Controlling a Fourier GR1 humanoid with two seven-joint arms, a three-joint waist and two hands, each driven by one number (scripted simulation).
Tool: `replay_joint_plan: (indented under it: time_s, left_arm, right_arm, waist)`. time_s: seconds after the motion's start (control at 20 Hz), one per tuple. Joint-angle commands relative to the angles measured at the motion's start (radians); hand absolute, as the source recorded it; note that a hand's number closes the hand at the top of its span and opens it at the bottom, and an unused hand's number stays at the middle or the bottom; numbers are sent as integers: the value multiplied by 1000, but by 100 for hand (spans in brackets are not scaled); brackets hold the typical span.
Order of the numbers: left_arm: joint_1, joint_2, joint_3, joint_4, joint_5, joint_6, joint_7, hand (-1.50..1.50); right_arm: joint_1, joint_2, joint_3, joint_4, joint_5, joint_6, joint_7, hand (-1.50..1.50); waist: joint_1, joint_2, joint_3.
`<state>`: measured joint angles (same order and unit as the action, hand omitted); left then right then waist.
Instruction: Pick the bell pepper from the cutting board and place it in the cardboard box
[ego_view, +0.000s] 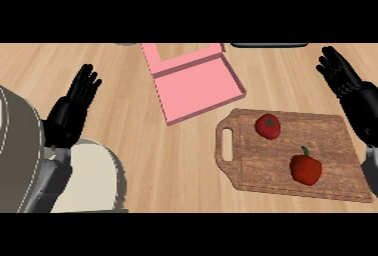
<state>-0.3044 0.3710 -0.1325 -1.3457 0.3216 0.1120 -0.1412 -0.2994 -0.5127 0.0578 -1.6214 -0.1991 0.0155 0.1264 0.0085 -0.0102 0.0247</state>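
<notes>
left robot hand (74, 102), right robot hand (341, 75) seemingly open

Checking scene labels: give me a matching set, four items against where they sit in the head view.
Items:
1. bell pepper
2. tomato
3. pink box
4. left hand

Places:
A. upper centre of the counter, open
B. left edge, open, fingers up
C. cutting board, lower right part
D. cutting board, upper left part

Pairs: 1-C, 2-D, 3-A, 4-B
</notes>
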Motion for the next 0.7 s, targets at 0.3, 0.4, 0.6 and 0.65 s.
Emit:
replay_joint_plan:
  time_s: [0.3, 0.4, 0.6, 0.65]
  left_arm:
    - [119, 184, 38, 111, -180, 127, 80, 0]
    - [152, 204, 36, 133, -218, 170, 112, 0]
    - [170, 208, 43, 127, -241, 210, 152, 0]
    - [213, 203, 37, 122, -241, 204, 126, 0]
  right_arm:
    - [163, -231, 22, -28, 243, 66, -67, -150]
    - [290, -239, 59, 11, 377, -2, -103, -150]
    - [528, 24, -57, 15, 114, -83, -401, -150]
    - [535, 33, -74, 69, 79, -43, -492, -150]
  waist:
    - [18, 15, -55]
    - [-21, 14, -26]
    - [-58, 2, -19]
    - [-37, 4, -19]
